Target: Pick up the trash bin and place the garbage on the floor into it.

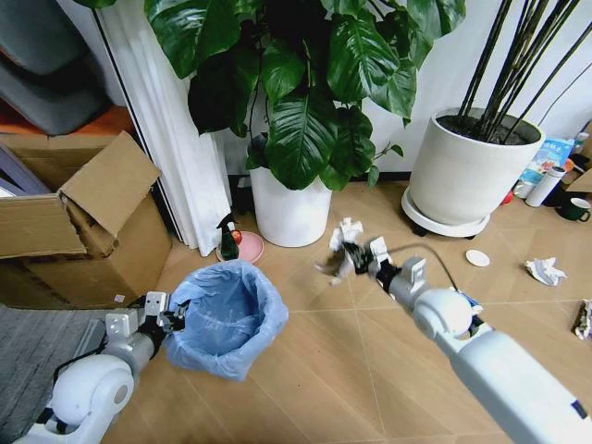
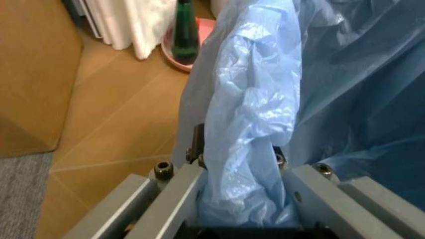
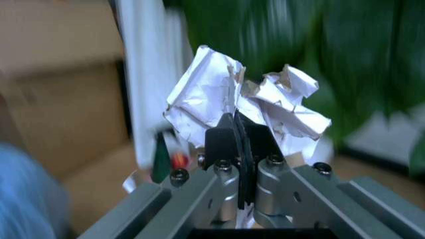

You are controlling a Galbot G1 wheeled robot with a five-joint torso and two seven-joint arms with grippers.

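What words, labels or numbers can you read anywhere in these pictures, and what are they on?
None can be read.
The blue-and-white packet by the right plant pot carries print, too small to read.
The cardboard box, green bottle, trash bin liner and the crumpled paper in the right end effector show no lettering.

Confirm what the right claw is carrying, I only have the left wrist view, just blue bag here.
Observer: The right claw is shut on a crumpled white paper wad.
Operator: Where is it relative to the bin?
Observer: In the head view it is off the floor, to the right of the trash bin, not above the opening.
Operator: Any litter left down there?
Observer: Yes, another white paper wad lies on the floor far right, near the large white pot.
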